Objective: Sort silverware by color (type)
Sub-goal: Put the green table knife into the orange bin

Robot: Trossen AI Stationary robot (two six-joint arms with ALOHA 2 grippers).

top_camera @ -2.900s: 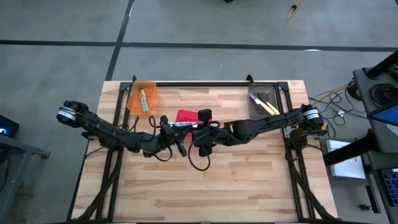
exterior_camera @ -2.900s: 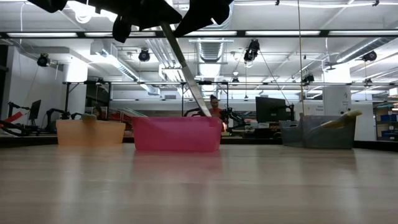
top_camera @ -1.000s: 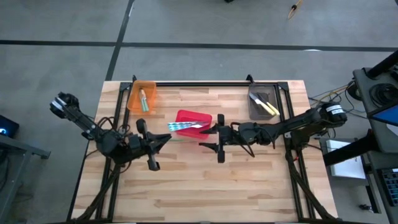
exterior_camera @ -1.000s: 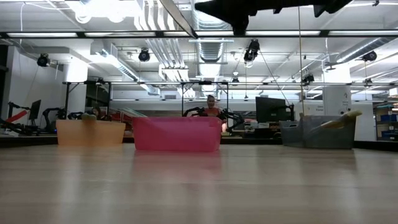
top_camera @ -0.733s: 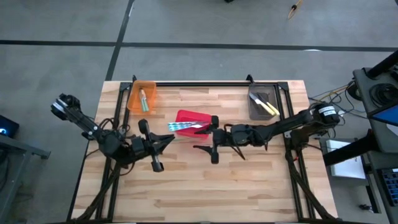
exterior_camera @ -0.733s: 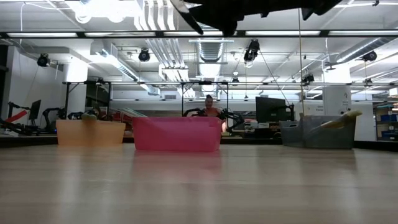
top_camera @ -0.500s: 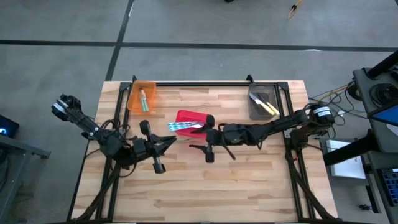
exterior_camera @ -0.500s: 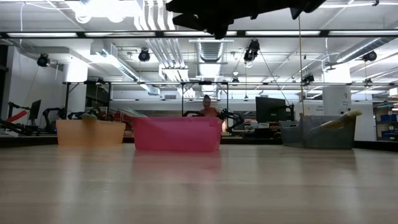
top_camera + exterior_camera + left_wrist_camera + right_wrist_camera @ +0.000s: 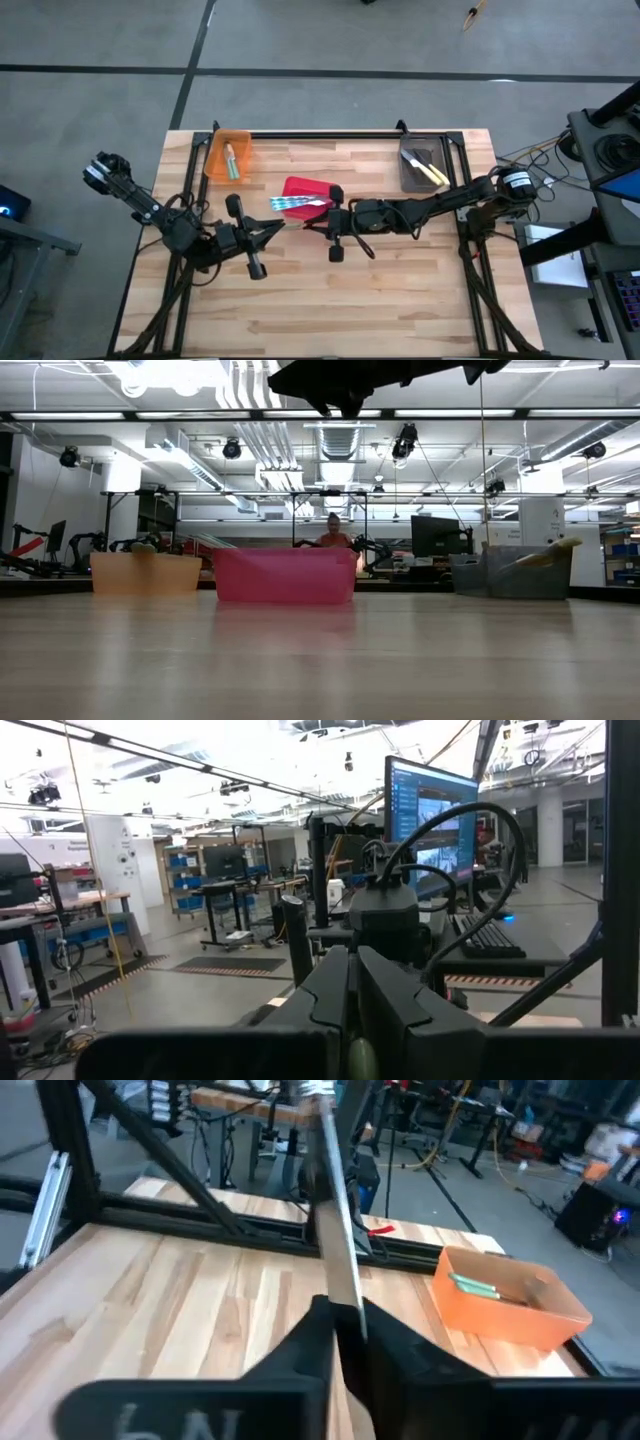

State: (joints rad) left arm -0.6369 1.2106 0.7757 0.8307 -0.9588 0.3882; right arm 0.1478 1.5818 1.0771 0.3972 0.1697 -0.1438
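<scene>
Above the middle of the desk (image 9: 400,290), just in front of the red bin (image 9: 300,182), the two arms meet tip to tip with one slim utensil (image 9: 335,1250) spanning the gap between them, clear of the wood. The right hand (image 9: 314,222) is clenched on its silver metal end, which runs forward from between the dark fingers in the right wrist view. The left hand (image 9: 272,229) is clamped tight too, and its wrist view shows a pale yellow-green sliver between the fingers, probably the handle of the same piece, though I cannot be sure of the colour. This looks like a pass from one arm to the other, and the danger lies in both hands gripping at once: if either arm pulls away before the other lets go, the thin piece could bend or be wrenched free and fall to the desk. The smooth metal end also gives a poor hold and may slip or swing once it carries the weight alone. A misread handle colour could send it to the wrong place, among the green pieces in the orange bin (image 9: 243,140) or the yellow ones in the grey bin (image 9: 405,175).
</scene>
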